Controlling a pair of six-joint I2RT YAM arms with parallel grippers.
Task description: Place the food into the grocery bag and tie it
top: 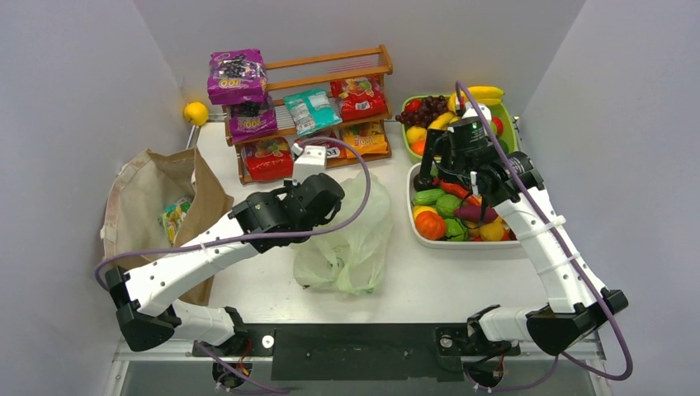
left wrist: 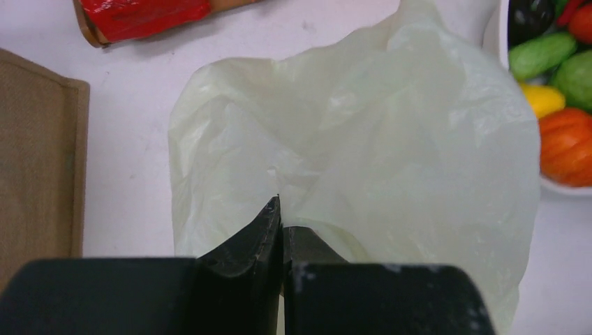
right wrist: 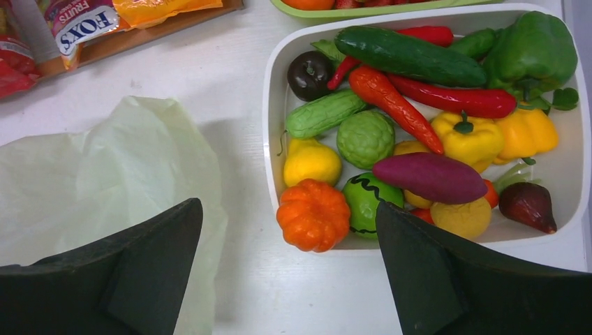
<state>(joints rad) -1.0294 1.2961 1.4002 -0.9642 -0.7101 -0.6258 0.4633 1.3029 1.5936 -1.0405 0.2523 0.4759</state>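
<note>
Brown paper bag (top: pixel 157 202) stands well left of the grocery bag (top: pixel 351 239), mouth open, with a colourful packet (top: pixel 175 216) inside. A yellow ball (top: pixel 196 113) sits far back-left of the grocery bag.

Wooden rack (top: pixel 334 66) is behind the grocery bag, a bit left, loaded with snack packets:
- purple ones (top: pixel 238 76) at its left end
- a red one (left wrist: pixel 143 14) on the lowest row
- a FOX'S packet (right wrist: pixel 84 24) nearest the bag's back edge

Left claw (left wrist: pixel 280 209) is over the grocery bag's back-left part. Fingers are pressed together, and the film's creases run into the tips, so it reads as pinching the plastic.

The grocery bag is pale green and translucent. It lies crumpled on the white surface (top: pixel 446 285), partly pulled upward. Can't tell whether anything is inside.

White tray (right wrist: pixel 269 139) is just right of the grocery bag, not touching it. It's full of toy veg:
- orange pumpkin (right wrist: pixel 313 214) at the corner nearest the bag
- purple sweet potato (right wrist: pixel 429 176)
- cucumber (right wrist: pixel 408 54)
- green pepper (right wrist: pixel 530 49) farthest from the bag

Right claw (right wrist: pixel 287 206) hangs above the tray edge nearest the bag. Fingers are spread wide with nothing between them.

Green tray (top: pixel 513 124) is back-right of the grocery bag, beyond the white tray. It holds bananas (top: pixel 483 93) and dark grapes (top: pixel 425 107).
</note>
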